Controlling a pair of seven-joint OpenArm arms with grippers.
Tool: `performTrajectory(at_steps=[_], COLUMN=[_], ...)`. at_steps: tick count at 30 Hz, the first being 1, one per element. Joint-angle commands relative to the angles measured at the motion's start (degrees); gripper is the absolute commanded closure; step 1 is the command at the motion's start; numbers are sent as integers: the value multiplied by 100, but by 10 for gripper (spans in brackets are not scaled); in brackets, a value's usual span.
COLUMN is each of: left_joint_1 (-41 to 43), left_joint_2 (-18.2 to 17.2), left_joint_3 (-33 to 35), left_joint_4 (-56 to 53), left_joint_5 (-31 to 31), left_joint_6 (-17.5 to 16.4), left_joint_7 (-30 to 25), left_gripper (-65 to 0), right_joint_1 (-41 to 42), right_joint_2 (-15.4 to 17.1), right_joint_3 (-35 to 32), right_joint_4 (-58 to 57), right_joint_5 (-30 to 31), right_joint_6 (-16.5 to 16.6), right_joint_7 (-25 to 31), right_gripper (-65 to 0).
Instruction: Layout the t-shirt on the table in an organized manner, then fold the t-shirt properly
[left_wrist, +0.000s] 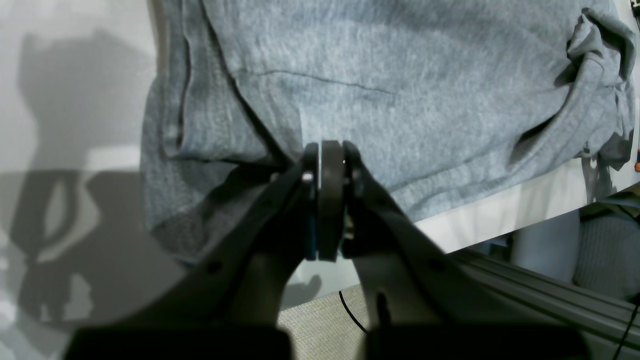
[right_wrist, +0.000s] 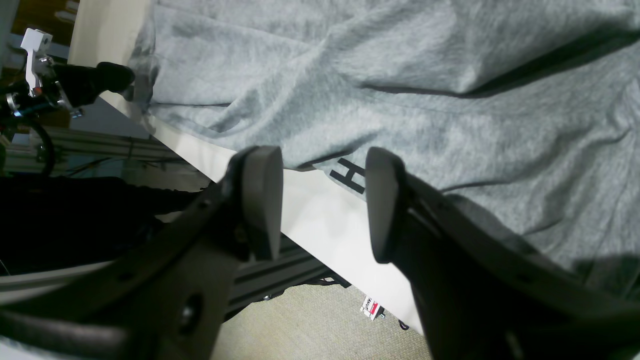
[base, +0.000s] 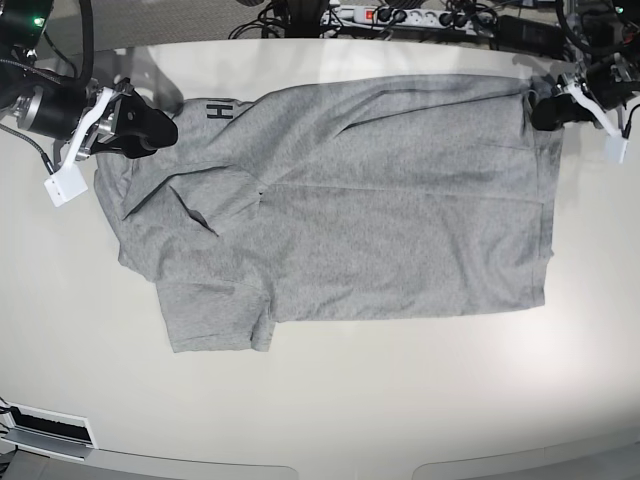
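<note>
The grey t-shirt (base: 380, 220) lies spread on the off-white table (base: 350, 400), one sleeve folded over at the left. My left gripper (left_wrist: 327, 150) is shut and empty above the shirt's hem edge. In the base view this gripper (base: 540, 112) sits at the shirt's far right corner. My right gripper (right_wrist: 322, 200) is open, its pads well above the shirt's edge where a black letter H (right_wrist: 350, 180) shows. It stands at the shirt's far left corner (base: 168, 130) in the base view.
The table's back edge runs just under both grippers, with an aluminium frame rail (left_wrist: 540, 290) and carpet floor (right_wrist: 310, 330) below it. Power strips and cables (base: 400, 15) lie behind the table. A white box (base: 45, 430) sits at the near left corner.
</note>
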Motion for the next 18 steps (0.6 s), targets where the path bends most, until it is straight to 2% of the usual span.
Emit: performTrajectory(at_steps=[1, 5, 8, 10, 14, 16, 18], left_joint_1=[-17, -15, -15, -11, 2, 2, 2], left_joint_2=[-142, -188, -188, -184, -184, -170, -138], left_joint_3=[-35, -35, -35, -35, -35, -35, -35], left_joint_4=[107, 391, 544, 544, 535, 533, 533], left_joint_5=[-236, -691, -282, 118, 592, 721, 826], left_joint_6=[-49, -49, -20, 267, 745, 789, 787], left_joint_7=[-4, 463, 577, 459, 142, 94, 83], left_gripper=[0, 0, 0, 0, -202, -263, -289], right_joint_1=[31, 28, 28, 28, 28, 28, 28], right_joint_2=[79, 81, 81, 79, 79, 81, 81], right_joint_3=[31, 31, 31, 31, 31, 31, 31], right_joint_4=[96, 96, 96, 96, 96, 96, 96], right_joint_5=[151, 149, 151, 151, 155, 151, 151], right_joint_6=[30, 30, 30, 30, 30, 30, 30], right_joint_7=[109, 107, 105, 103, 107, 105, 105], right_gripper=[-283, -283, -283, -283, -283, -283, -283])
